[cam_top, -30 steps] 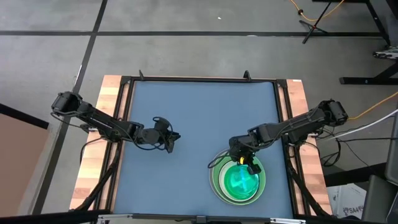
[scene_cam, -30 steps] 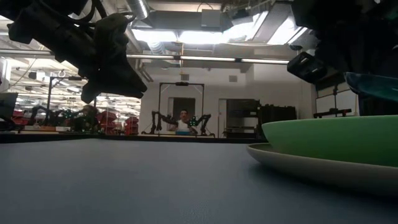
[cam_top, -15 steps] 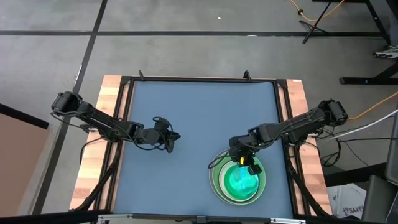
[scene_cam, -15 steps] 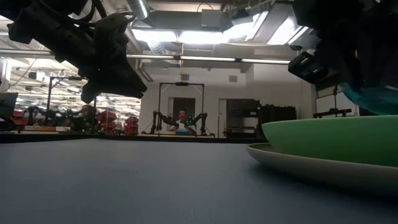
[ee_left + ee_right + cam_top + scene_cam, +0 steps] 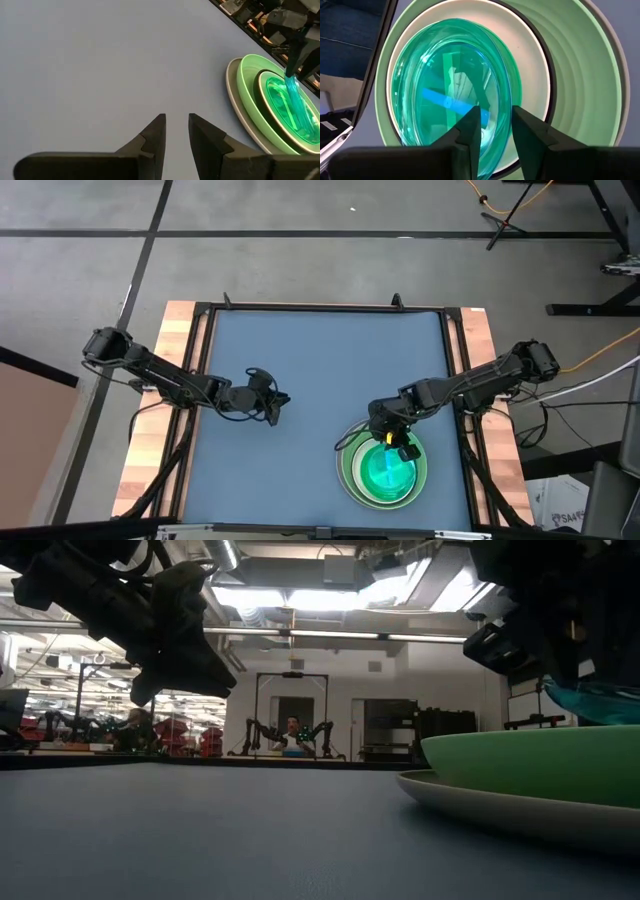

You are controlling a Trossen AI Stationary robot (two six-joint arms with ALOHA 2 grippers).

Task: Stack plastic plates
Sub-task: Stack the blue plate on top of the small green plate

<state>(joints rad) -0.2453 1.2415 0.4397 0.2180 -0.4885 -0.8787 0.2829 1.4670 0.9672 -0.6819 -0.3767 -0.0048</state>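
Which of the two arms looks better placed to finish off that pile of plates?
The right. Its gripper is at the stack's rim, fingers around the top translucent plate's edge. The left gripper hangs over bare table, well away.

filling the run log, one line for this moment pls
right hand: letting go of blue plate tilted over stack | left hand: idle, empty, mid-table | stack: front right

One stack of plates (image 5: 385, 471) sits on the table (image 5: 300, 360), with five visible layers: one grey (image 5: 233, 85), one light green (image 5: 250, 75), one black (image 5: 260, 92), one white (image 5: 530, 55), and translucent ones (image 5: 430, 80) whose number cannot be told
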